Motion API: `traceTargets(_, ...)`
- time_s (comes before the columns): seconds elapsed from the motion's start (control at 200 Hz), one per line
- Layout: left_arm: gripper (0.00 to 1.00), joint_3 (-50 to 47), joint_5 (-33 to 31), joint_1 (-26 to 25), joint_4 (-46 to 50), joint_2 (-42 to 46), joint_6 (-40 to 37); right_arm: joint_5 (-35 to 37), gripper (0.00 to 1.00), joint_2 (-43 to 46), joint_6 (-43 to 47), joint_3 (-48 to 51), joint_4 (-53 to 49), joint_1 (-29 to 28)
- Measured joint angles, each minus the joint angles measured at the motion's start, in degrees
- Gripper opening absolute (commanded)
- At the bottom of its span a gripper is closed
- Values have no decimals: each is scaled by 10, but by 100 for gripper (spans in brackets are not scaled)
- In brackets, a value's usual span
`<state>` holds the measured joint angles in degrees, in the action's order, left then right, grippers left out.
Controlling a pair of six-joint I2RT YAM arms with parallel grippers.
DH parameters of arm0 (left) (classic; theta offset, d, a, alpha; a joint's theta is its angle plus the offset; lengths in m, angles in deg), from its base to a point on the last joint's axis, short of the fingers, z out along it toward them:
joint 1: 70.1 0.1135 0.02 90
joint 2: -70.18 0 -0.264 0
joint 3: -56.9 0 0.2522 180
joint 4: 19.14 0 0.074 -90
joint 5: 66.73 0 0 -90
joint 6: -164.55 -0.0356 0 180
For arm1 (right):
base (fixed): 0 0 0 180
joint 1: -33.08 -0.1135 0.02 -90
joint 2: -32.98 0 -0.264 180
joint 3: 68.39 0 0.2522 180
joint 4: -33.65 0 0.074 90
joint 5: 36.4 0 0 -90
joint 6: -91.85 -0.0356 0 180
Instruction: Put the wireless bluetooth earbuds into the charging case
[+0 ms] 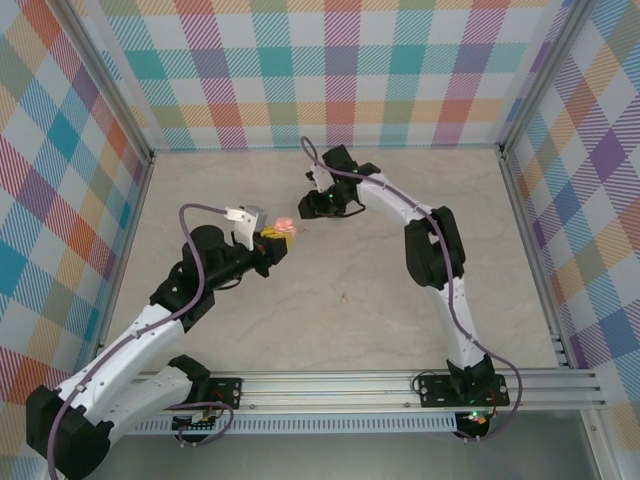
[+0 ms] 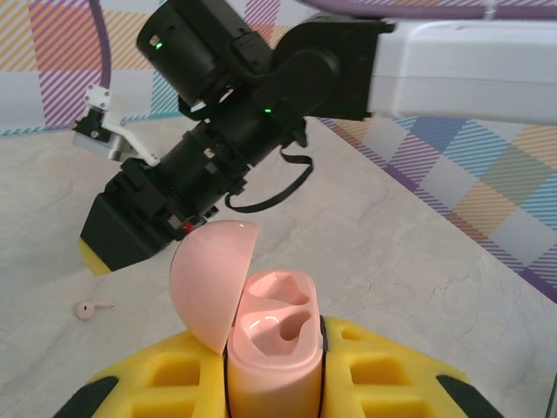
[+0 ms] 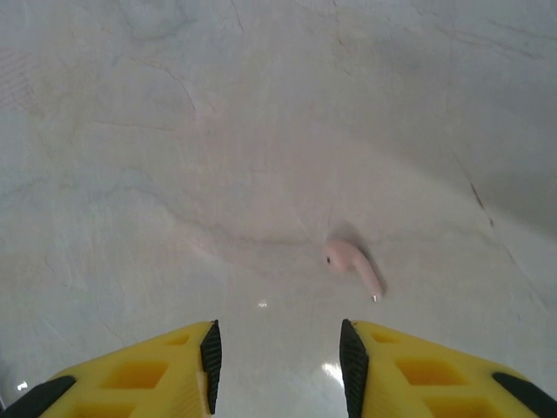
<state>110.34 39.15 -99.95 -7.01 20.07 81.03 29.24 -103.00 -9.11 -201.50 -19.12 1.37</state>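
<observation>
You had both arms reaching toward the middle of the table (image 1: 300,340). Your left hand (image 2: 274,387) was clamped on the pink charging case (image 2: 270,353). Its yellow fingers (image 2: 344,335) pressed either side of the body, so the case stood upright with its mouth upward. I judge that this grip was meant to steady the case and offer it as a fixed target. The lid (image 2: 213,279) was swung open to the left. The two sockets (image 2: 277,315) inside looked empty, so no bud appeared to be seated yet. Your right hand (image 3: 278,361) hung low over bare table, pointed down, with its jaws apart and nothing between them, which read as the approach to a pick. The pale pink earbud (image 3: 352,267) lay flat on the table just ahead of that hand. It sat a little to the right of the gap between the jaws, touching neither finger, with its stem trailing toward the lower right. In the left wrist view, what I take to be the same earbud (image 2: 91,308) lay on the table to the left of the case, just below the right hand's yellow tip. You would likely have needed to bring the hand slightly to the right before closing.
</observation>
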Motion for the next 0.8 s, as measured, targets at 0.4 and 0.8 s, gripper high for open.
traceTargets(0.4,14,0,-6,0,36,18,0,27,56,-141,55,-178,-109,-26)
traceTargets(0.8,14,0,-6,0,43,18,0,163,45,-156,106,-215,-146,-64)
